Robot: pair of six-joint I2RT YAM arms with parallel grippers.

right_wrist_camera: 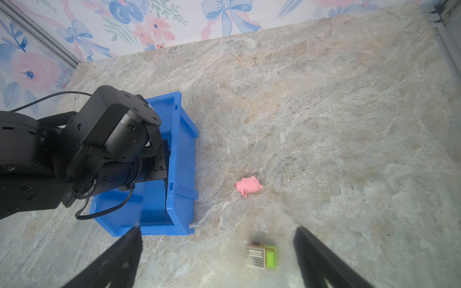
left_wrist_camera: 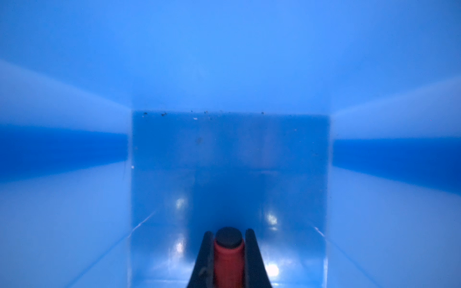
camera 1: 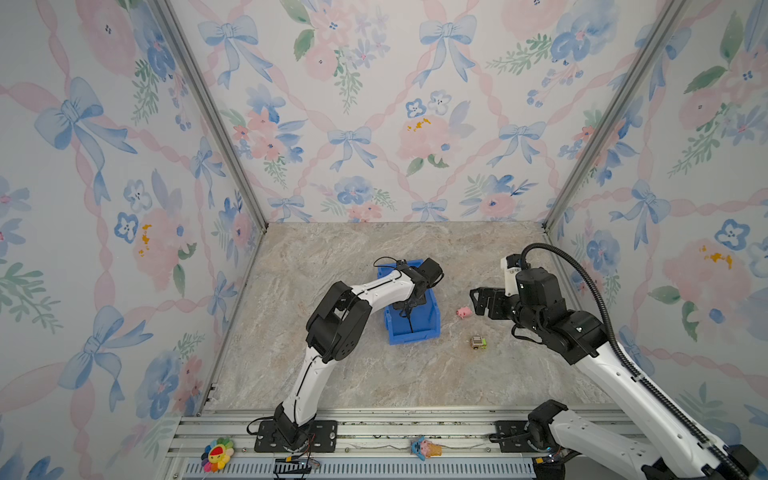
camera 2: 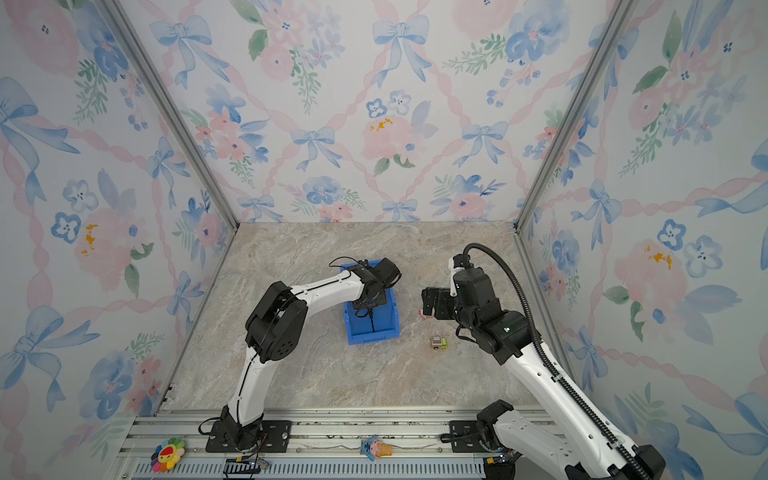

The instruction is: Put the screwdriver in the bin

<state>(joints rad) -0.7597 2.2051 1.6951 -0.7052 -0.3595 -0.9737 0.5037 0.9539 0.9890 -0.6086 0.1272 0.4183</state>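
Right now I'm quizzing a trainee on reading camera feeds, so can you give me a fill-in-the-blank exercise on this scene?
1. The left tool grips the screwdriver inside the bin, whose colour is ____.
2. The right tool holds nothing; its jaws stand ____.
3. On the table outside the bin, the toy pig is coloured ____.
4. Of the toy pig and the toy car, the one nearer the bin is the toy ____.
Missing words: blue; open; pink; pig.

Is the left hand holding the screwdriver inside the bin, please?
Yes: the left hand clamps the red screwdriver deep between the walls of the bin.
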